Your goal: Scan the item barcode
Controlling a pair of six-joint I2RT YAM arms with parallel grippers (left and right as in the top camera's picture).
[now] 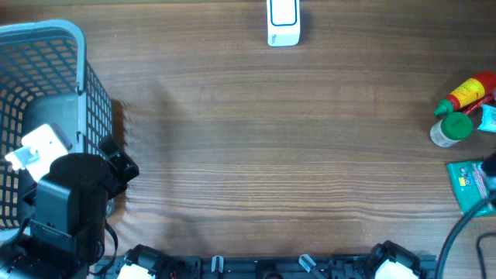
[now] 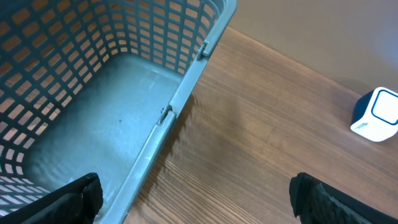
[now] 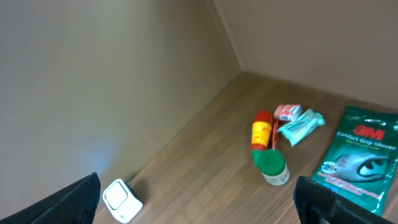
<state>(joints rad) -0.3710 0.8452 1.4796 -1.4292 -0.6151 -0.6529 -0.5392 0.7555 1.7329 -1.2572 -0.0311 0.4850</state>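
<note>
Wood-grain table (image 1: 256, 155), beige wall (image 3: 93, 74); left end effector (image 2: 196, 199) and right end effector (image 3: 199, 202) gape empty

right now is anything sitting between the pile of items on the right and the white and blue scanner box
Nothing visible. Only bare wooden table lies between the white and blue scanner box and the red and yellow tube, green-capped bottle and green glove packet.

Items counted:
- One basket (image 1: 81, 70), with nothing inside.
- One scanner (image 1: 283, 22).
- One red-yellow tube (image 3: 262, 129).
- One green-capped bottle (image 3: 271, 167).
- One glove pack (image 3: 357, 158).
- One blue packet (image 3: 301, 126).
- One red-white packet (image 3: 287, 112).
</note>
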